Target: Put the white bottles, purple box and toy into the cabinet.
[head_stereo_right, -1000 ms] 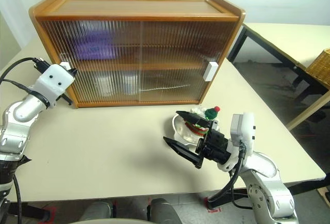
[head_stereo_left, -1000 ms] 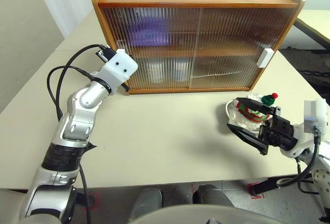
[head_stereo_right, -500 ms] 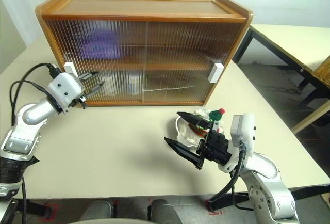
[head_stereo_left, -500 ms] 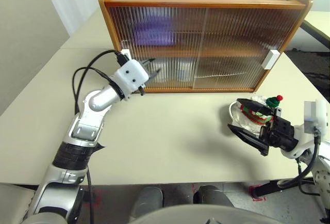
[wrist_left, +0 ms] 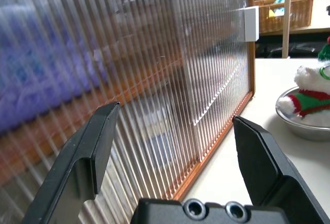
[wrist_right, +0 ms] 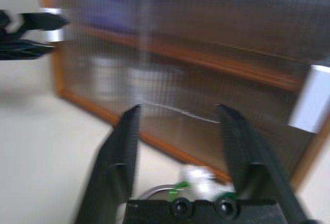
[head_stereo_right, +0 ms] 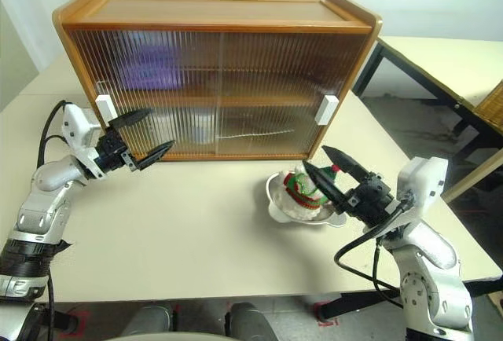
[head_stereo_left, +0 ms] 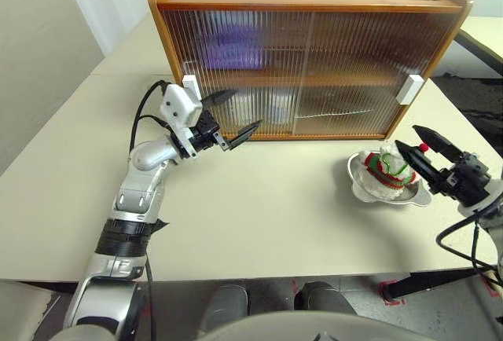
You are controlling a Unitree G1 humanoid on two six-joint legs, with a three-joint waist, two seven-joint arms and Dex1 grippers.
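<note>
The cabinet (head_stereo_left: 306,54) stands at the back of the tabletop (head_stereo_left: 259,215) with both ribbed doors shut, so the step in hand looks like getting the toy (head_stereo_left: 387,170) inside. It sits in its silver dish (head_stereo_left: 363,188) in front of the cabinet's right end, apart from it. The right end effector (head_stereo_left: 427,148), fingers partly apart and empty, hovers just beside the toy on the side away from the cabinet's middle. The left end effector (head_stereo_left: 230,113), fingers wide apart and holding nothing, hangs just in front of the cabinet's left door, near its white handle (head_stereo_left: 189,86). A good attempt would slide a door aside first, then close squarely on the plush body, not the dish rim. Behind the ribbing, the purple box (head_stereo_left: 228,46) is a lavender blur on the upper shelf and the white bottles (head_stereo_left: 271,108) pale smears below; their exact positions cannot be made out.
</note>
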